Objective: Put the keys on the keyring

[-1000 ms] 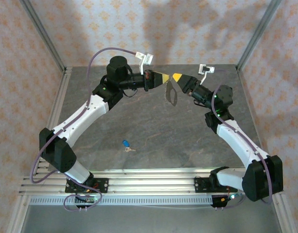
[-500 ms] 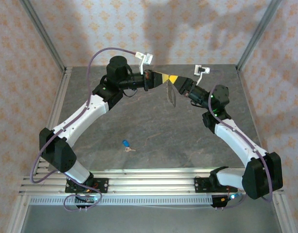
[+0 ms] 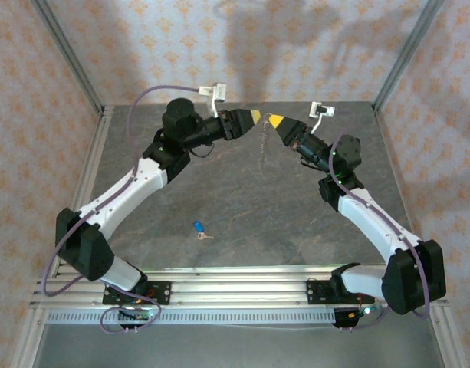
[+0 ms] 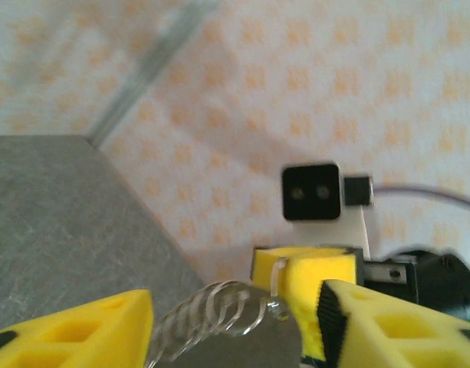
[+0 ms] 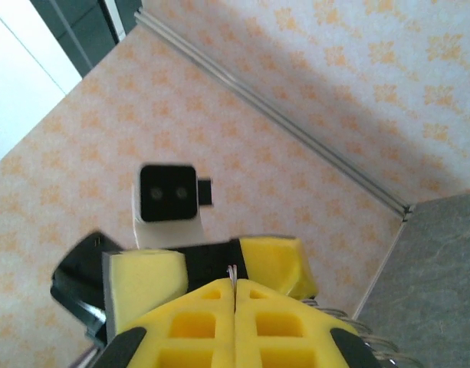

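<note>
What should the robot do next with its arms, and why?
Probably close the left gripper on the keyring again. Its jaws stand open, the right gripper is shut on the keyring, and the key lies alone on the table, not yet threaded.
</note>
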You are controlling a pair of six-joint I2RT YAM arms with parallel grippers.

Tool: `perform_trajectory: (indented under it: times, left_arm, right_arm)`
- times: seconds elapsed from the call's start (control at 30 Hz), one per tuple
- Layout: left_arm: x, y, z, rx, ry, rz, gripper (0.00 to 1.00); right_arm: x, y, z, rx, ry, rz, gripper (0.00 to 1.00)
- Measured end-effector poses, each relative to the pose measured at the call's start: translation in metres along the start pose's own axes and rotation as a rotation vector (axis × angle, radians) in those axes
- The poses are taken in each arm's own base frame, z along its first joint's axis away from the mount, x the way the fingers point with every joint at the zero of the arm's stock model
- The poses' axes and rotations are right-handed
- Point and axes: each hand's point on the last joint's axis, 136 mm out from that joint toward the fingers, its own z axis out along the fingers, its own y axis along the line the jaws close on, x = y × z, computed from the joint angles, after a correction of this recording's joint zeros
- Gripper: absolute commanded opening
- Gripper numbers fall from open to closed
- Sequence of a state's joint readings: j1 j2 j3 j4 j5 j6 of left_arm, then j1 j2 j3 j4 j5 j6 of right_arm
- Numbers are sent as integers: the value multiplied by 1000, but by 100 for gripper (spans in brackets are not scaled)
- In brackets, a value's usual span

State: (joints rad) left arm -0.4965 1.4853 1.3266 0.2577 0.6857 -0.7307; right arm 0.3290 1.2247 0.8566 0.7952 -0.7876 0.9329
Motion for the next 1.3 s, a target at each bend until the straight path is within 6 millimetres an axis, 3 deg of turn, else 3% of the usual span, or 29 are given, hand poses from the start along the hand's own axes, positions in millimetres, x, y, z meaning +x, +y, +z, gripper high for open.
perform_trajectory:
  times: [0.13,0.27,0.53,0.77,1.03,1.3]
  left_arm:
    - [-9,12,-13,-63,-122,-86,67]
    - [-12,14,-12,-101,-189,-133,64]
    - [3,10,-5,-91,-209,-161,41]
    - [6,19,-1,-79,-237,-179,40]
    - [5,10,3,-35,-254,-176,38]
    - [14,16,14,-32,-238,-180,33]
  right_arm:
    - [-1,-12,1,19,-41,42,0]
    - [2,-18,6,25,-62,79,0]
    - [3,-14,11,6,-94,101,0]
    - [2,-22,9,19,-117,118,0]
    - [3,-27,10,26,-123,133,0]
    - [4,-25,11,18,-122,136,0]
